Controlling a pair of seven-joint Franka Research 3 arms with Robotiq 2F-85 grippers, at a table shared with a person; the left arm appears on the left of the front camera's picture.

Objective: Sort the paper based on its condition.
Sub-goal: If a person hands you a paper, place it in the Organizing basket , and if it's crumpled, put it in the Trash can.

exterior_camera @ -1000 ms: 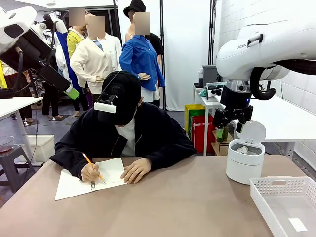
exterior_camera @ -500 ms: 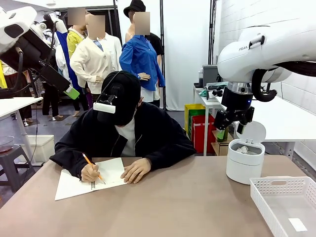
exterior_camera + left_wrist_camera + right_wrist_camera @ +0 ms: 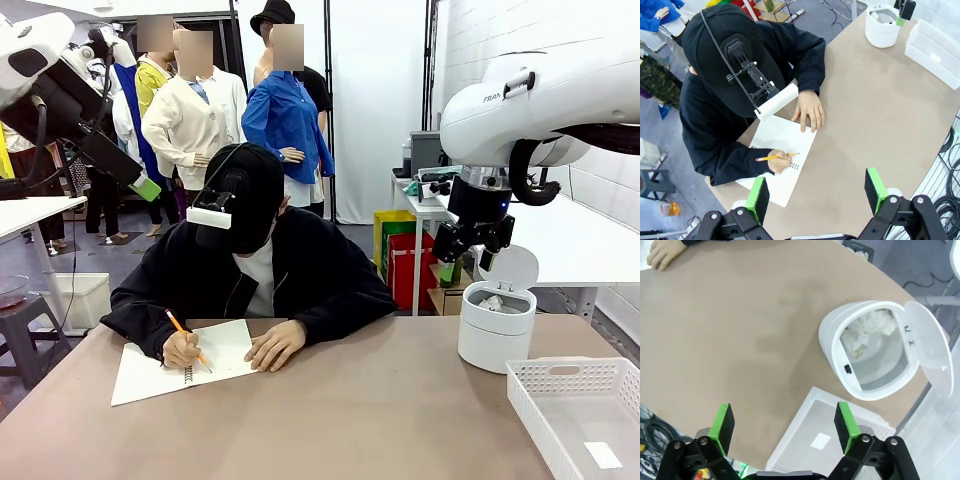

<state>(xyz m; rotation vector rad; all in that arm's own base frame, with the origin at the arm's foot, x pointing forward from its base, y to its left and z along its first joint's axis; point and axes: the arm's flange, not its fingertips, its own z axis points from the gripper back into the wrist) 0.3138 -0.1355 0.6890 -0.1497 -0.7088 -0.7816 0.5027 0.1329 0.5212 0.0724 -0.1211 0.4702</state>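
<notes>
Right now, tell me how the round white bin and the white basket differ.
The bin is round with solid walls; the basket is rectangular with perforated walls. The bin has a hinged lid standing open; the basket has none. The bin holds crumpled paper wads; the basket holds one small flat white slip. Both are white and stand on the table at the robot's right.
</notes>
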